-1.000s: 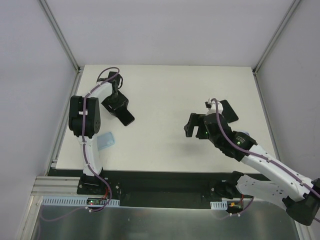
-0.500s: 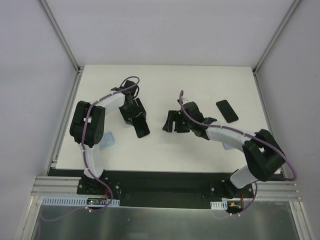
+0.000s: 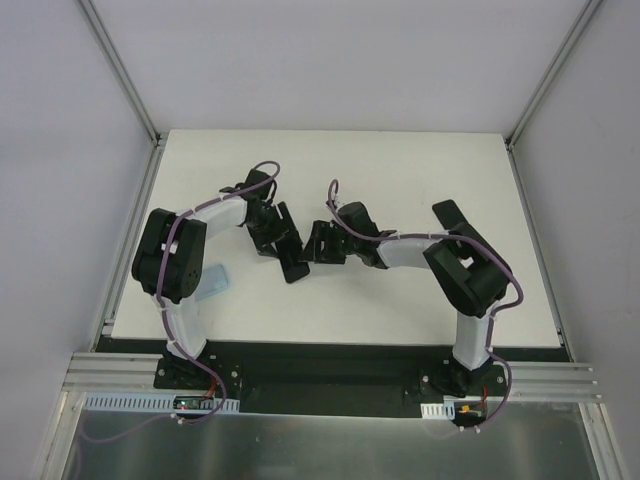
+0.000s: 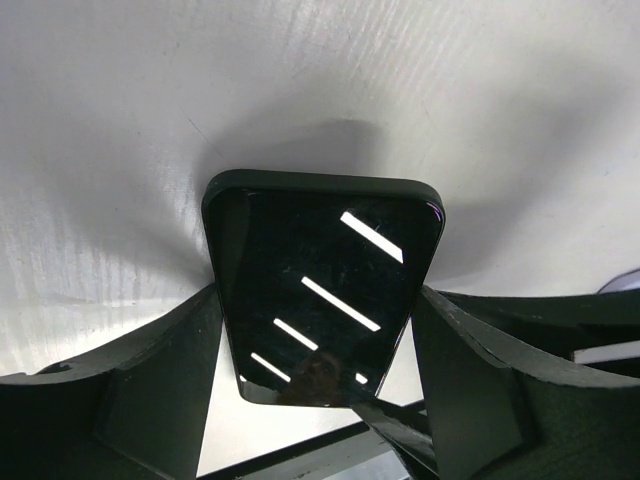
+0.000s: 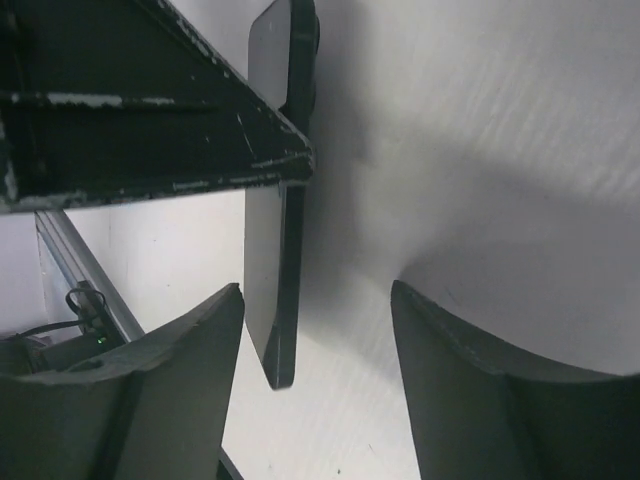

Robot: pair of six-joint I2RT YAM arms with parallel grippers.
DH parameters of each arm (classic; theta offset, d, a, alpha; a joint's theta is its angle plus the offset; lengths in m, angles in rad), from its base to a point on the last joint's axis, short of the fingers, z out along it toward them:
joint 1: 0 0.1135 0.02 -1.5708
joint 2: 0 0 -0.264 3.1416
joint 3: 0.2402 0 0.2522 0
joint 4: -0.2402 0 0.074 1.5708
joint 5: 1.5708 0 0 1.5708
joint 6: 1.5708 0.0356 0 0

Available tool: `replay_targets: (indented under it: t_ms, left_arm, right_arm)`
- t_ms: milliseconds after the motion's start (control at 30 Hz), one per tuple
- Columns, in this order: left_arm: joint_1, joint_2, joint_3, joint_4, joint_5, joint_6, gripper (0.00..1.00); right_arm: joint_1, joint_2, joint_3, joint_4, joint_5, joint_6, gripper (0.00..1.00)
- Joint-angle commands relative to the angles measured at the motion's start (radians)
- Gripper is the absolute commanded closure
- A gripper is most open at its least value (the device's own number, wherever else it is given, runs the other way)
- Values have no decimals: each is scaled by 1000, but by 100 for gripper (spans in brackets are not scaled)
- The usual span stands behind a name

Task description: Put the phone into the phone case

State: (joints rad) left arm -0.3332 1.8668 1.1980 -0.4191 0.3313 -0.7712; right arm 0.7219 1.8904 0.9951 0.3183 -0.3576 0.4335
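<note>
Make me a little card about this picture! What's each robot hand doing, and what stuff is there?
left gripper: shut on the black slab, pinching its long edges
black slab: shiny, phone-shaped; phone or case, cannot tell
right gripper: open, close beside that slab, not gripping
other black slab: on the table, right side, partly behind the right arm
pale blue thing: flat on the table beside the left arm

No legible text — none anywhere.

Your top view looks down from far above phone (image 3: 293,265); both wrist views share it close-up: left faces screen, right edge-on.
</note>
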Motion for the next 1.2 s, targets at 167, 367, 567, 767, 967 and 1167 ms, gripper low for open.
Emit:
replay_targets:
  t_ms: [167,367,567,767,967,1167]
  left_arm:
    - [-10,-14,-64,28,54,-26,50]
    - [-10,-27,-78,40,66,-30,50]
    - [-10,-54,-87,42,75,-22,37]
    - [-3,-116,-95,31,40,-33,8]
    - [68,-225,-98,-79,-78,-89,3]
    - [151,-372,-101,-236,-369,-140,6]
  right_arm:
    - [5,88,22,165,-113,71,51]
    - [5,105,23,212,-158,102,69]
    - [5,107,13,240,-182,106,97]
    - [1,101,-16,255,-188,108,99]
    - [-24,78,-71,263,-179,97,99]
    - [-42,44,-118,277,-185,85,98]
